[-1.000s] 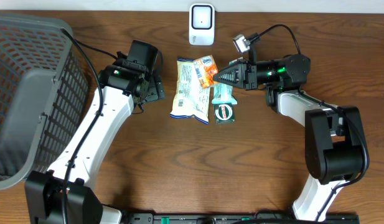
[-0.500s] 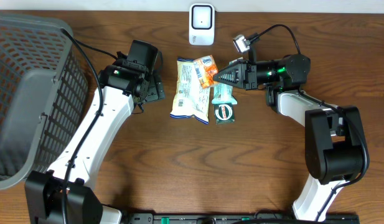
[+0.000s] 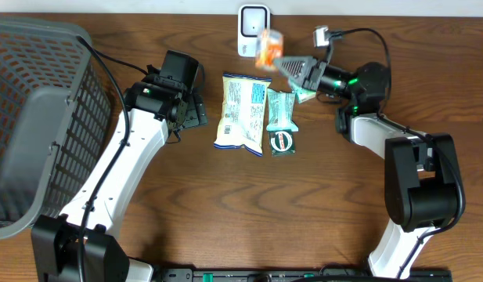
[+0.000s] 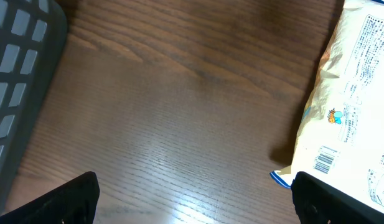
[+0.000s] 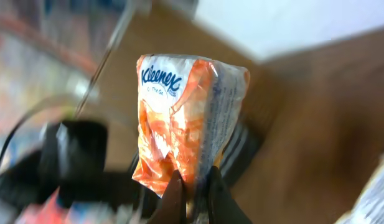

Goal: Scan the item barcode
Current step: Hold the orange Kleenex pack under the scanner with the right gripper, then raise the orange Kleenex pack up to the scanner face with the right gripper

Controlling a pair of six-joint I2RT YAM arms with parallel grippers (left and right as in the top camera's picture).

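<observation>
Grey plastic mesh basket (image 3: 30,117) fills the left edge of the brown wooden desk (image 3: 225,219); nothing of it is in play. My left gripper (image 3: 198,112) sits just right of it, low over the wood, jaws released wide and holding nothing. Its wrist view shows only bare desk, the basket's side and the edge of a bag.

That is the white and yellow snack bag (image 3: 241,112), flat at desk centre, printed barcode side up. The teal foil packet (image 3: 280,121) lies beside it on the right, touching or nearly so.

The white box-shaped barcode scanner (image 3: 254,30) stands at the middle of the far edge. The orange Kleenex tissue pack (image 3: 267,48) is lifted off the desk, just right of the scanner's front. My right gripper (image 3: 284,64) is clenched on its lower edge, and the pack is blurred overhead.

Step in hand, as I read it: presenting the pack to the scanner.

The right wrist view shows the logo face towards me and no barcode. I cannot tell whether the code faces the scanner window.

Next move calls for squaring the barcode side to the window, close in front of it, keeping the pinch firm so the soft pack does not slip.
</observation>
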